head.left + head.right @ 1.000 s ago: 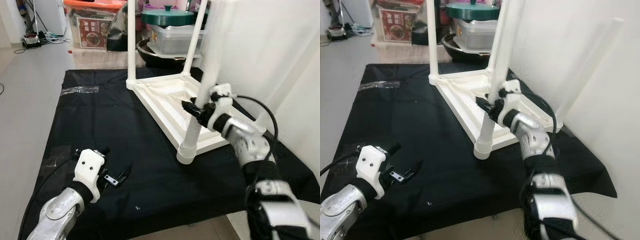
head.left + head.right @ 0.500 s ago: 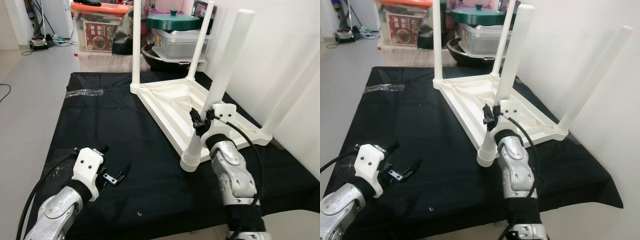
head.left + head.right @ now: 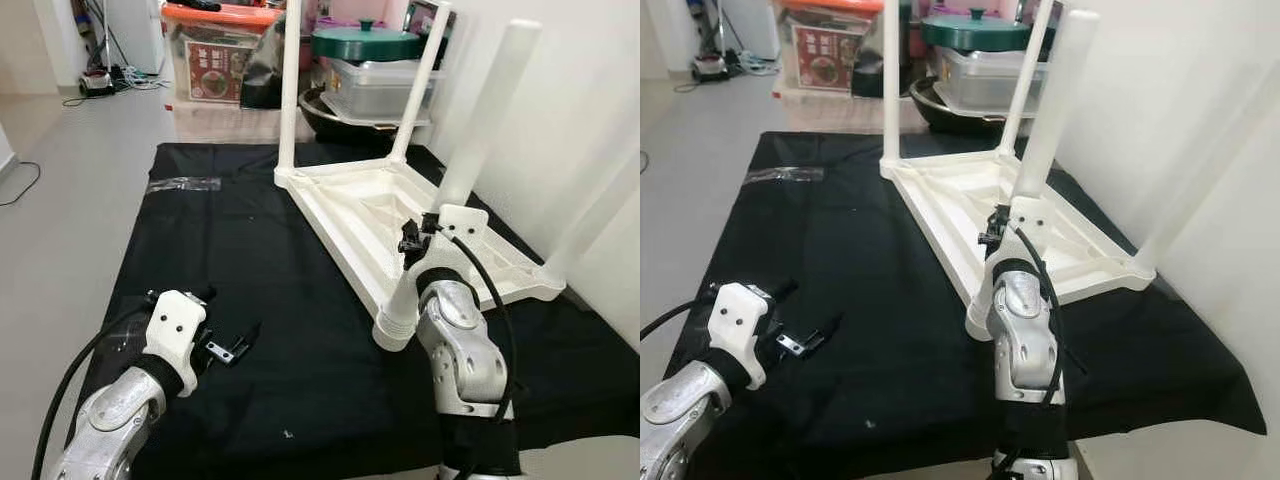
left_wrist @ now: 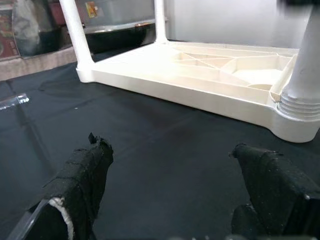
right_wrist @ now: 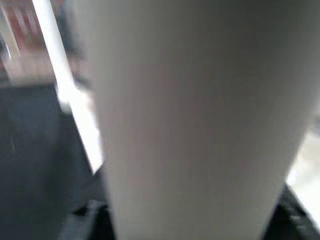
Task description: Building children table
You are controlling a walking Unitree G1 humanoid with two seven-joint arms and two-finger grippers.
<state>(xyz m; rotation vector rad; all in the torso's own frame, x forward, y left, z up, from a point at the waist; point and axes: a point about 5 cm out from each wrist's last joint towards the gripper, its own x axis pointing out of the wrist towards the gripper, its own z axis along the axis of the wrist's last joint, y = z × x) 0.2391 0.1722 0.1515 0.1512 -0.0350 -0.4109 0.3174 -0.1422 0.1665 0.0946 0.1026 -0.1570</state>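
left arm (image 3: 115, 415): your silver forearm, white wrist block, black cable looping off
left gripper (image 3: 232, 345): black fingers, silver clip
right arm (image 3: 458, 335): silver, rounded, black cable over white wrist housing
finger pads (image 4: 82, 175): fuzzy black wrap

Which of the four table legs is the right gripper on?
The near leg at the tabletop's closest corner, nearest the robot; the right gripper sits around its lower part. The other three stand untouched.

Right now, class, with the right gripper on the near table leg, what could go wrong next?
1. The near leg leans in its corner socket; more turning may cross-thread it.
2. The upturned tabletop lies on loose black cloth and might slide.
3. The right gripper sits low on the leg, so its top could swing.
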